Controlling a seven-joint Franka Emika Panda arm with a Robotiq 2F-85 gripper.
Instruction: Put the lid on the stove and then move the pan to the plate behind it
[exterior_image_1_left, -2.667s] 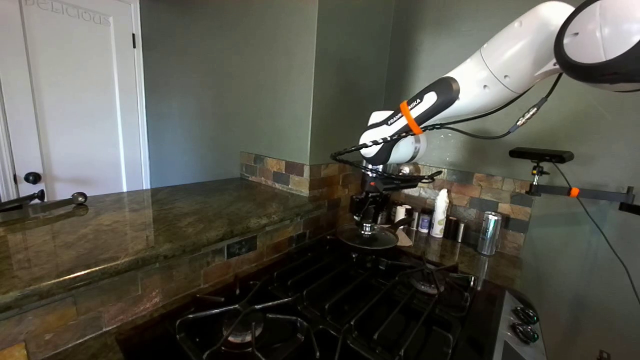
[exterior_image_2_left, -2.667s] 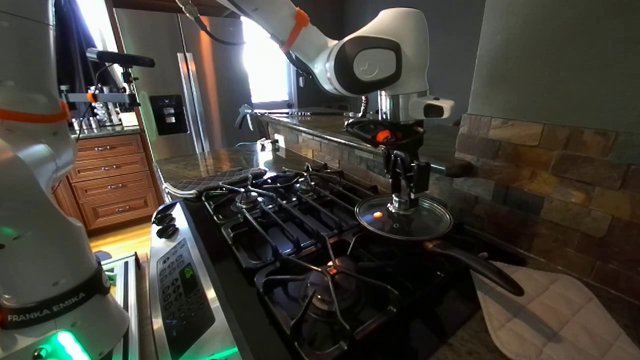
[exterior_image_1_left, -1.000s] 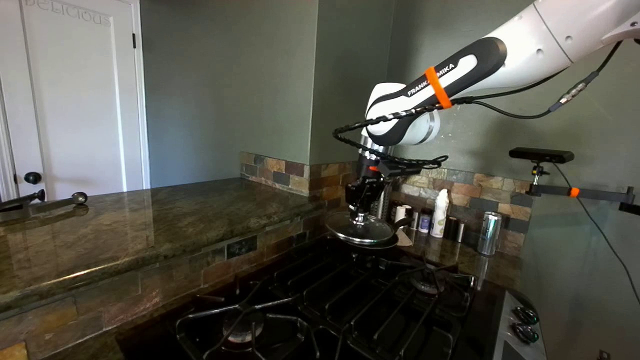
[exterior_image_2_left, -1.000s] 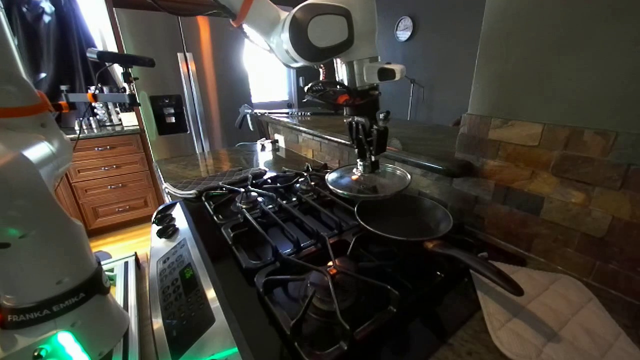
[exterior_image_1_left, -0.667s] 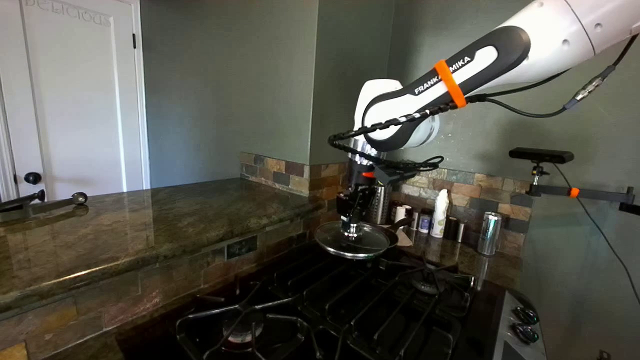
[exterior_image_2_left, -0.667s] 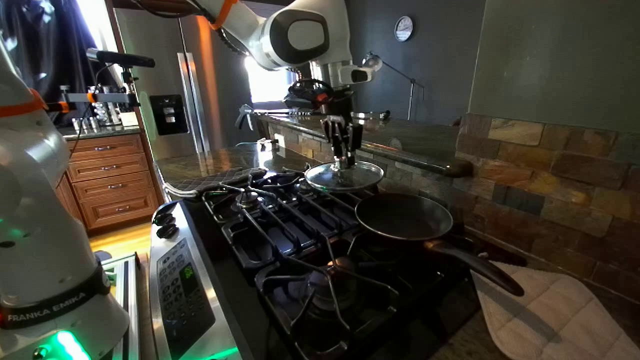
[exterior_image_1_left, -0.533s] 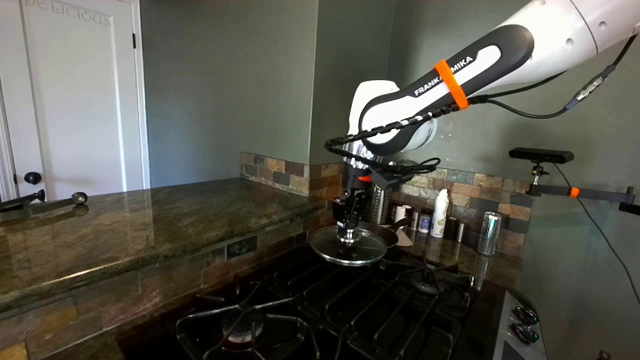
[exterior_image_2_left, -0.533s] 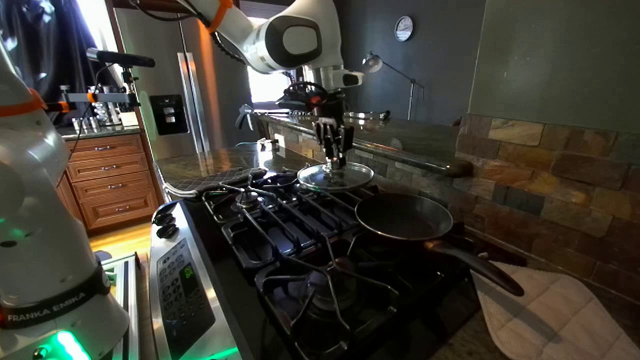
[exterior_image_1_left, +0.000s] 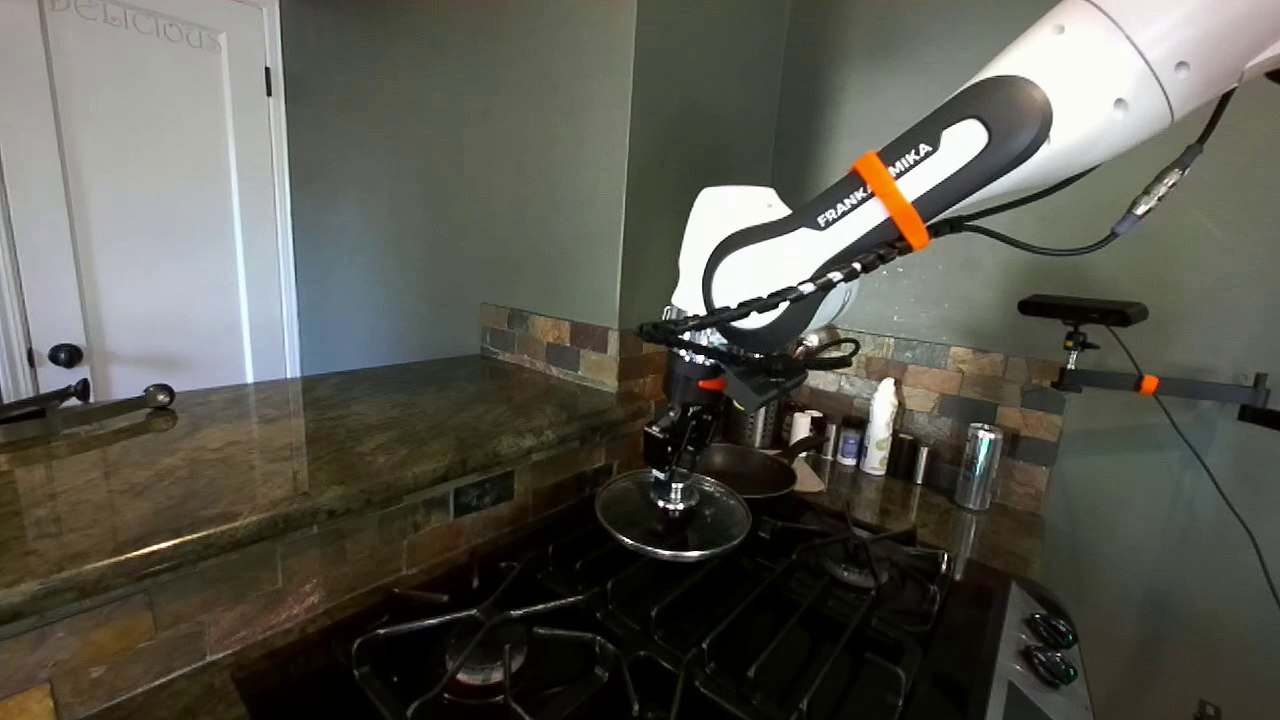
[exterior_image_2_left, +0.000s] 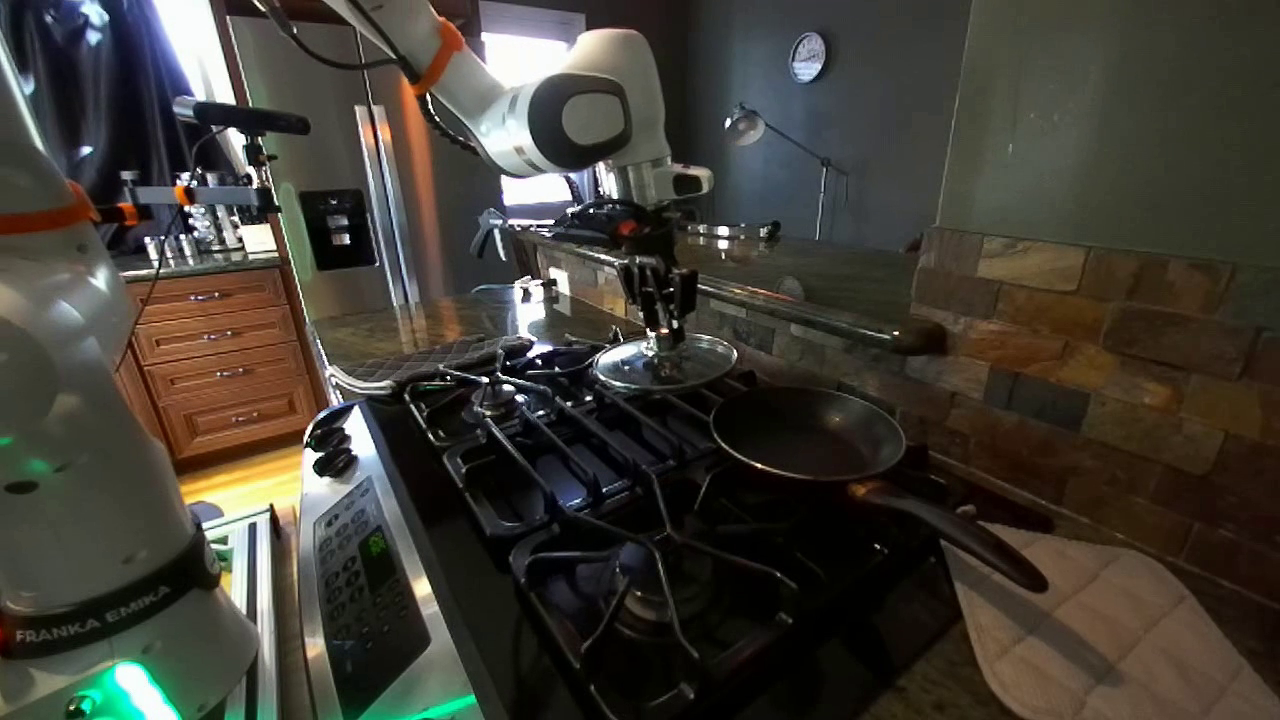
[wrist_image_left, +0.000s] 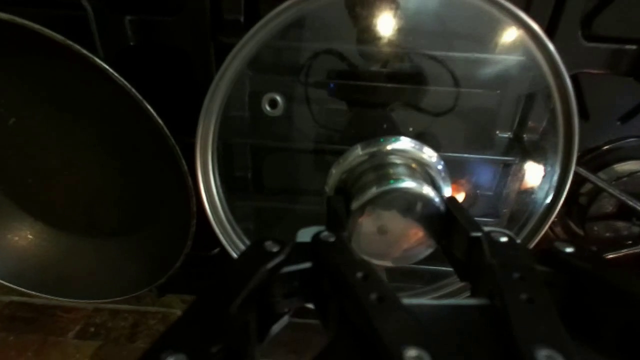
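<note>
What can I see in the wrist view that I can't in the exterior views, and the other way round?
Only the wrist view clearly shows the shiny knob's round top. Only the exterior views show the control dials and the pale pad. Both share the hand closed on that knob, the lid, the uncovered pan and the stove.

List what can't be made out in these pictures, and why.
Exactly how far the lid is above the stove: too dark beneath its rim in both exterior views.
Part of the pan: cut off by the wrist view's left edge.
Whatever is under the pan: hidden by it in both exterior views.
What the green display reads: too small in an exterior view.
</note>
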